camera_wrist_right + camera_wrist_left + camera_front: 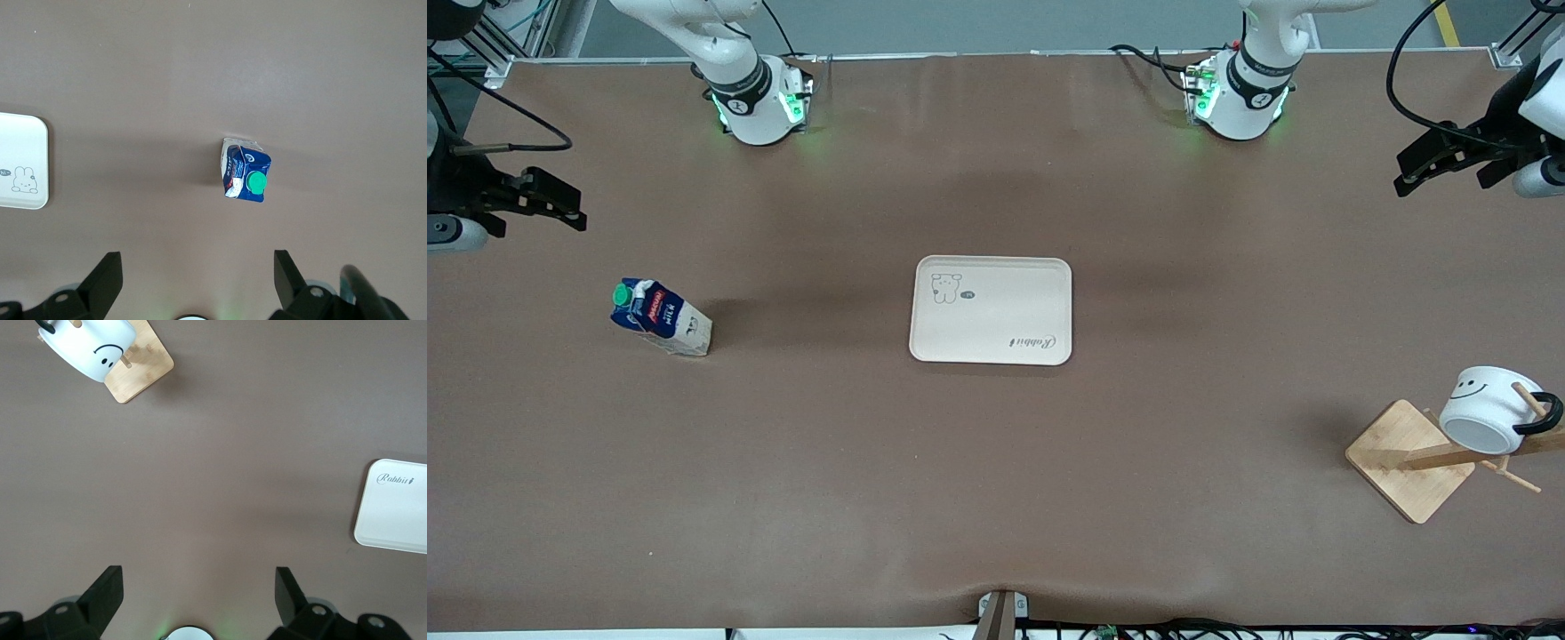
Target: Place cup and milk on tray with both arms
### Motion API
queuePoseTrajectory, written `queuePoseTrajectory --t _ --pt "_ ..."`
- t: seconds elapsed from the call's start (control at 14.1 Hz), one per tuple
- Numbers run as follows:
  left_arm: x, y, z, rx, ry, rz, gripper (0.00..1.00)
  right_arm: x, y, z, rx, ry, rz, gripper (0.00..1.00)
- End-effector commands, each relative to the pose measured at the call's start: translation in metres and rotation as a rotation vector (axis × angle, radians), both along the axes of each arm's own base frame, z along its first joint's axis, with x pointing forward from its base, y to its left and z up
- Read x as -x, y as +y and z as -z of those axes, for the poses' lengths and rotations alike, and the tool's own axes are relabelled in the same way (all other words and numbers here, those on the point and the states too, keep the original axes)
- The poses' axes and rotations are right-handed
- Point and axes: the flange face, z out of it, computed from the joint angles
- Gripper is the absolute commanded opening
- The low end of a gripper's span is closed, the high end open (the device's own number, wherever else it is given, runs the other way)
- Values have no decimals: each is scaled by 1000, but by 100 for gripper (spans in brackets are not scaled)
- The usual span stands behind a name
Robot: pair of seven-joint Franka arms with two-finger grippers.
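The cream tray (996,324) lies in the middle of the table; parts of it show in the left wrist view (397,520) and the right wrist view (23,143). The milk (661,317) stands toward the right arm's end, also seen in the right wrist view (245,170). The white smiley cup (1489,409) hangs tilted by its black handle on a wooden rack peg toward the left arm's end; it also shows in the left wrist view (90,350). My left gripper (1409,178) (199,587) and my right gripper (574,213) (198,267) hover open and empty above the table's ends.
The wooden rack (1405,458) with a square base and slanted pegs stands near the table edge at the left arm's end; its base shows in the left wrist view (143,370). Brown table surface (996,480) surrounds the tray.
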Motion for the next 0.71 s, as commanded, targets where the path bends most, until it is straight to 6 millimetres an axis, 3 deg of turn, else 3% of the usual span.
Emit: queuePoseTrajectory --t 0.0,0.28,0.43,0.64 --pt "4 2 -8 -21 -3 2 100 4 -3 -5 -1 0 3 100" --pt "0 14 -15 -32 -19 -18 100 4 -3 -5 -1 0 3 100" --pt "0 33 -14 -43 -17 -45 100 4 -3 -5 -1 0 3 100" --pt "0 36 -14 -44 -31 -63 100 4 -4 -5 -1 0 5 100"
